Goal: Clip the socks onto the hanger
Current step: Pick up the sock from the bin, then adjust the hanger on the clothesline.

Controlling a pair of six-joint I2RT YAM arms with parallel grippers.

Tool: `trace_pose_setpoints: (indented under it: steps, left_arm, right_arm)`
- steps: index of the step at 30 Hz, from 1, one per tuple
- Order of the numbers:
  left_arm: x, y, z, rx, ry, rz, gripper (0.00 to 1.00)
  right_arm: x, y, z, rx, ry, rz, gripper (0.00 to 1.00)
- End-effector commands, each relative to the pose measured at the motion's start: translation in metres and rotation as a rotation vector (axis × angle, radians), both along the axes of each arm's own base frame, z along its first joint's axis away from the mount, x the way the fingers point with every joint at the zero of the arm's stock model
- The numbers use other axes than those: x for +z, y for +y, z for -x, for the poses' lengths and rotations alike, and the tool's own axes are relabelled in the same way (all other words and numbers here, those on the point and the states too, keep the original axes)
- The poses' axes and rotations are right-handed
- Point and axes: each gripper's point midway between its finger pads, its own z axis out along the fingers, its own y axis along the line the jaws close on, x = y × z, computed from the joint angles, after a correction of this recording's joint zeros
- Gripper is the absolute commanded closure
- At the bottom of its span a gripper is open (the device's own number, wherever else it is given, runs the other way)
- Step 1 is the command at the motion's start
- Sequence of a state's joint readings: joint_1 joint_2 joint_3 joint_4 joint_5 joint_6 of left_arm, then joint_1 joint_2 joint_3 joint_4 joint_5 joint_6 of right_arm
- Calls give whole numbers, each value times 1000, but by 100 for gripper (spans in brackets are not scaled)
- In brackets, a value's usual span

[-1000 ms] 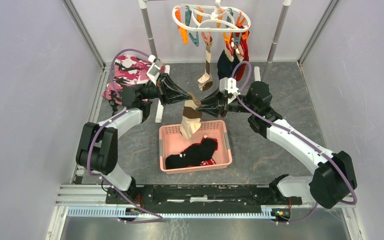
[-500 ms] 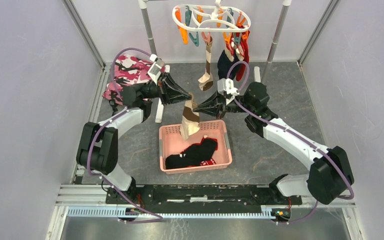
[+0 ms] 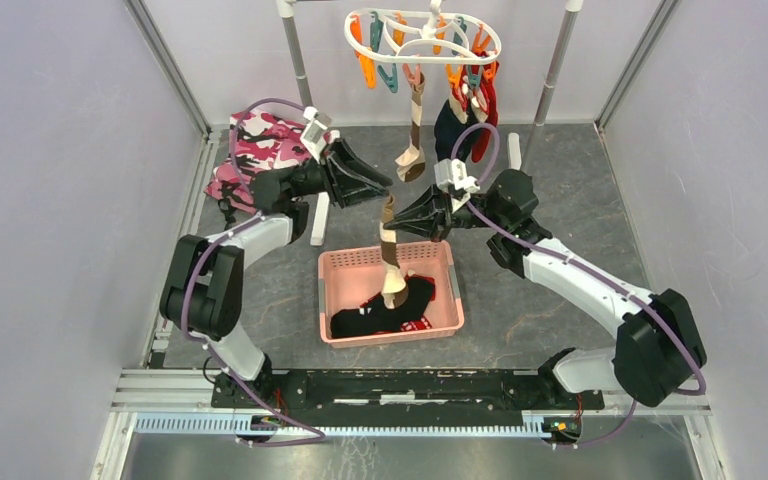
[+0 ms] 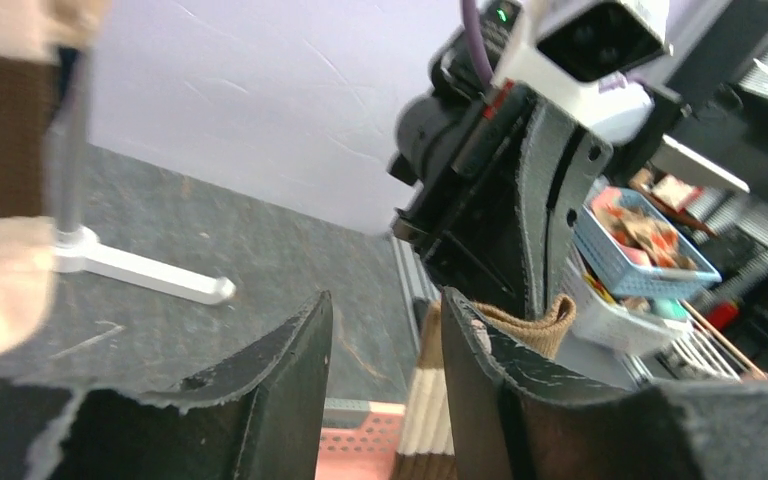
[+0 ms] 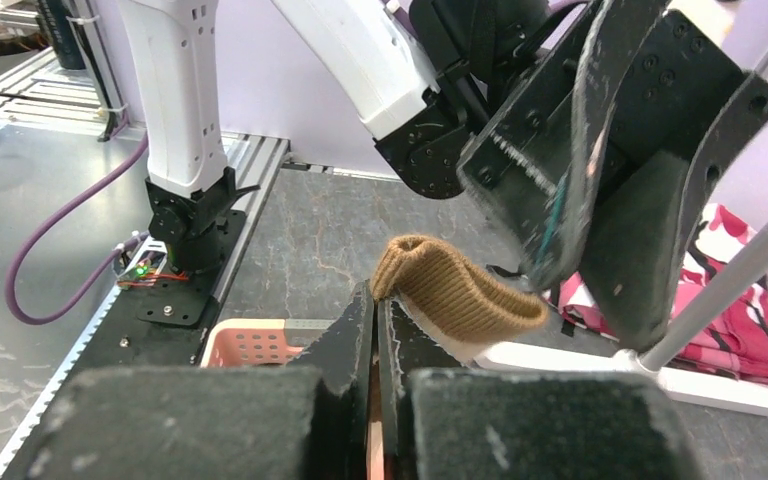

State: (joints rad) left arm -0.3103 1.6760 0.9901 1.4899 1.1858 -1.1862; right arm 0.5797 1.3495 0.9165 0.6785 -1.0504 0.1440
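One grey surface (image 3: pixel 580 190) carried everything. Above its far edge the white hanger (image 3: pixel 422 35) hung between the rack poles (image 3: pixel 298 60), with a striped beige sock (image 3: pixel 415 135), a navy sock (image 3: pixel 448 128) and a red sock (image 3: pixel 486 105) clipped on. Nearer, the pink basket (image 3: pixel 345 285) held black socks (image 3: pixel 380 312). The right gripper (image 3: pixel 393 212) was clamped on the cuff of a tan-and-brown sock (image 3: pixel 390 255), which dangled with its toe down in the basket. The left gripper (image 3: pixel 375 190) stood open, fingers apart, just beside that cuff.
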Motion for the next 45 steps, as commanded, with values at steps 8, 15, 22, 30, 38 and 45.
trace_pose_setpoints:
  steps: [8, 15, 22, 30, 38, 45]
  left_arm:
    - [61, 73, -53, 393, 4, 121, 30]
    - [78, 92, -59, 643, 19, 92, 0]
    - [97, 82, -48, 652, 43, 103, 2]
    - [106, 47, -60, 760, -49, -22, 15]
    - [116, 38, -85, 851, -34, -61, 21]
    - [125, 28, -103, 928, 29, -75, 28]
  right_arm:
    - [19, -28, -28, -242, -107, -29, 100]
    - [21, -36, -37, -329, -186, -54, 100]
    - [30, -44, -48, -421, -291, -98, 100]
    - [43, -44, -46, -424, -454, -138, 100]
    - [48, -41, -53, -435, -467, -119, 100]
    - [59, -36, -64, -447, -446, -124, 100]
